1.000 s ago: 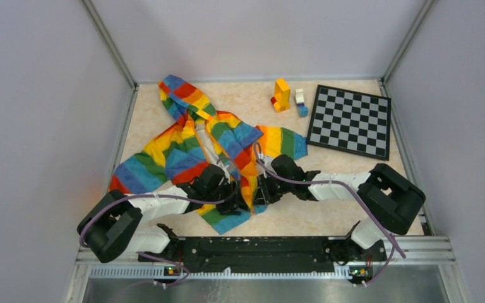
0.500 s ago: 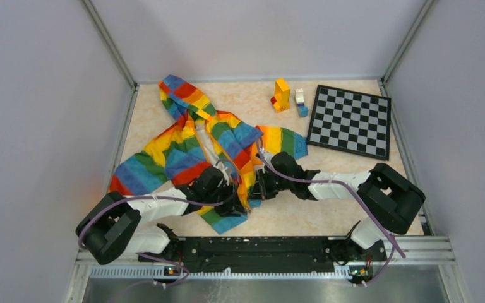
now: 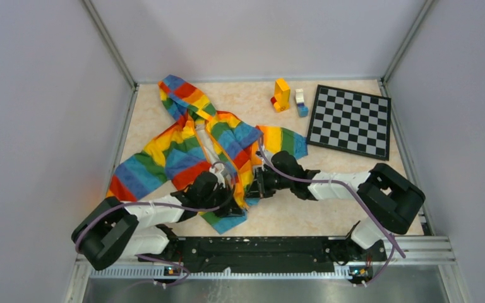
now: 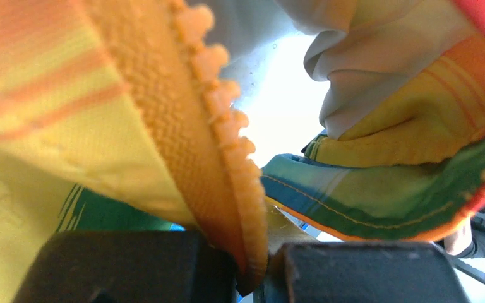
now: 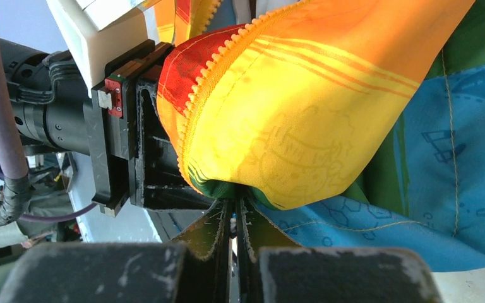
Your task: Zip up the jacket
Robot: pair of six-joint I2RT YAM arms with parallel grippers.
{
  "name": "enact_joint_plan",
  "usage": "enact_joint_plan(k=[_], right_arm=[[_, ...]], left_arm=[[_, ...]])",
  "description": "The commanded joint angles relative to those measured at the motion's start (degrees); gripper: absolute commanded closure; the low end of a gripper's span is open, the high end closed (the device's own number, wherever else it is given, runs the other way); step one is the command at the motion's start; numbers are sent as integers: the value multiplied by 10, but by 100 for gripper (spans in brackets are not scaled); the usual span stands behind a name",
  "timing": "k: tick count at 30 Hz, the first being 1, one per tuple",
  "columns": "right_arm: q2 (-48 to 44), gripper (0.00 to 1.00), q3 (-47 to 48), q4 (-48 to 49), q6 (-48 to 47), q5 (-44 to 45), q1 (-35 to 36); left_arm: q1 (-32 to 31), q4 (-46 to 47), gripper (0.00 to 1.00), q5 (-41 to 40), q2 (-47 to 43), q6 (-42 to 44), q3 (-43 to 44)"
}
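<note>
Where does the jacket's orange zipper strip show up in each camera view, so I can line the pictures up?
Top external: zipper strip, a thin orange edge at the jacket's near hem, between left gripper and right gripper.
Left wrist: toothed orange tape from top centre down to the bottom edge.
Right wrist: toothed edge curving across the upper left.
Shared landmark: the left gripper, clamped on the strip.
</note>
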Motion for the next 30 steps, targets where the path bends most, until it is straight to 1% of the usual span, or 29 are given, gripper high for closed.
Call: enact_joint_plan(k=[1,3,4,7,11,13,18,23,25,29,30], right_arm=[[-5,100,4,53,14,-4,-2],[0,100,2,63,21,-6,-1],[4,100,2,70,25,-8,-2],[21,100,11,90,48,-13,-1],[56,100,24,123,91,-22,7],[66,100,23,150,116,-27,13],[68,100,3,184,172,-32,13],[75,100,-9,223,230,-42,16],[74,100,-11,217,234,-38,15],[65,100,-17,174,207,-27,2],[65,100,-13,148,196,-31,-2]], left_arm=[[1,46,94,5,-21,-5,-18],[1,60,99,10,-22,-1,-25],[1,61,100,16,-21,4,-25],[1,54,100,25,-19,36,-21],[1,-5,100,2,-12,82,11],[1,-15,100,-7,0,89,24],[-4,45,100,17,61,75,30],[-35,56,100,11,113,75,58],[-37,61,100,7,115,69,58],[-38,62,100,0,109,67,54],[-38,65,100,5,113,66,55]])
